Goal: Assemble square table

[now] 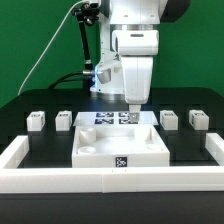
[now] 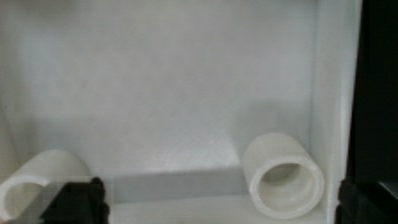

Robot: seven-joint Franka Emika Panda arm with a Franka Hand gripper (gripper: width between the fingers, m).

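Observation:
The square table's white tray-like top (image 1: 100,143) lies in the middle of the black worktop, with a tag (image 1: 121,160) on its front wall. Four small white legs lie loose: two on the exterior view's left (image 1: 36,120) (image 1: 64,120) and two on its right (image 1: 169,119) (image 1: 197,120). My gripper (image 1: 132,107) hangs low over the top's far right part. The wrist view shows the top's inner floor (image 2: 160,90) and two round sockets (image 2: 285,172) (image 2: 36,182). My gripper (image 2: 224,205) is open, and its dark fingers (image 2: 75,200) hang above the top with nothing between them.
The marker board (image 1: 105,117) lies flat just behind the top, under the gripper. A long low white wall (image 1: 110,186) edges the worktop in front and runs up both sides. A black stand with cables (image 1: 88,60) rises at the back.

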